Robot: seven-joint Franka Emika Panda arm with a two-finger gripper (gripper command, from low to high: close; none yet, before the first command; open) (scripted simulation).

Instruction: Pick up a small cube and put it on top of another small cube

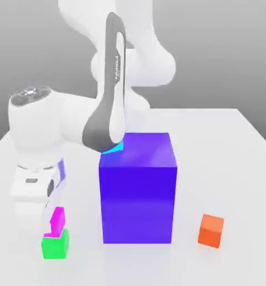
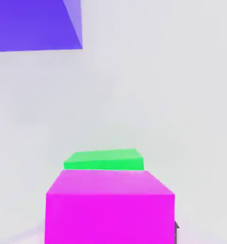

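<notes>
Gripper point(image 1: 52, 222) low over the tabletop point(image 1: 224, 162), pointing down, closed as far as the small magenta cube point(image 1: 57, 220) allows, with that cube held between the fingers. Magenta cube right at the fingertips, partly covered by the near finger in the exterior view, large and close in the hand view. Directly below the gripper, bright green cube point(image 1: 55, 246) on the tabletop, with the magenta cube over its top but set off somewhat to one side, part of the green top exposed in the hand view. Contact between these two hard to tell: touching or just apart. Beside the gripper, toward the exterior view's right, big blue-purple block point(image 1: 137, 195), standing far taller than either cube. Partly behind the arm point(image 1: 79, 117), a bit of cyan point(image 1: 114, 148) by the block's upper edge. Well apart from the gripper, past the block, small orange cube point(image 1: 211, 230) on the tabletop.
</notes>
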